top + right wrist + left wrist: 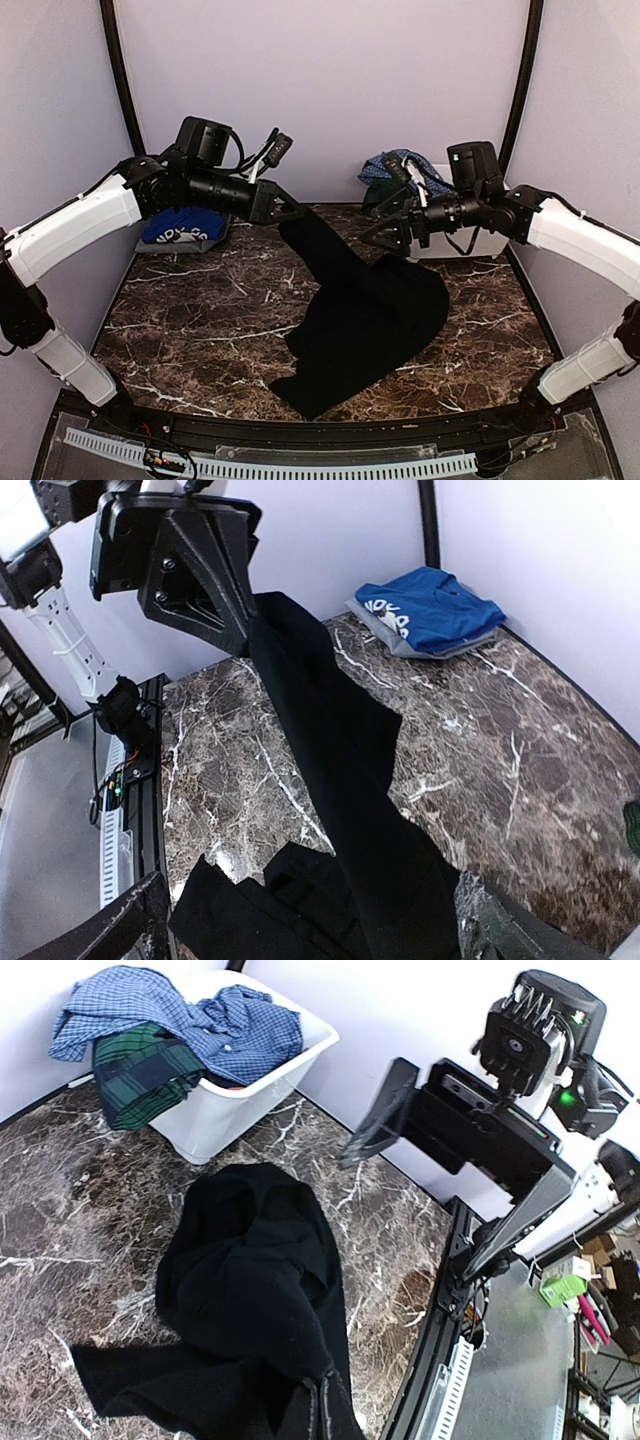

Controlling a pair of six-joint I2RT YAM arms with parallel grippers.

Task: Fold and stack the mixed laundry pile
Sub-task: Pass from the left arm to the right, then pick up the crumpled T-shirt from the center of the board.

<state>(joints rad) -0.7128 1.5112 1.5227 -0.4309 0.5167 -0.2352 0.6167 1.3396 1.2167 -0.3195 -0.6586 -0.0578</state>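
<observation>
"From overhead, how far along?"
"Early: the left gripper (288,212) is clamped on the black garment (365,320), holding one corner up while the rest sprawls on the table (200,300). The right gripper (388,235) gapes wide, gripping nothing."
"Left wrist?"
"The checked shirt (200,1010) and plaid piece (140,1070) lie heaped in the bin (250,1110), unfolded."
"Right wrist?"
"Only the blue tee (430,605) and the grey garment under it lie folded, at the far corner."

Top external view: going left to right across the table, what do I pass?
In order: royal-blue tee → left gripper → black garment → white bin. The right gripper hangs over the garment, so I left it out.
</observation>
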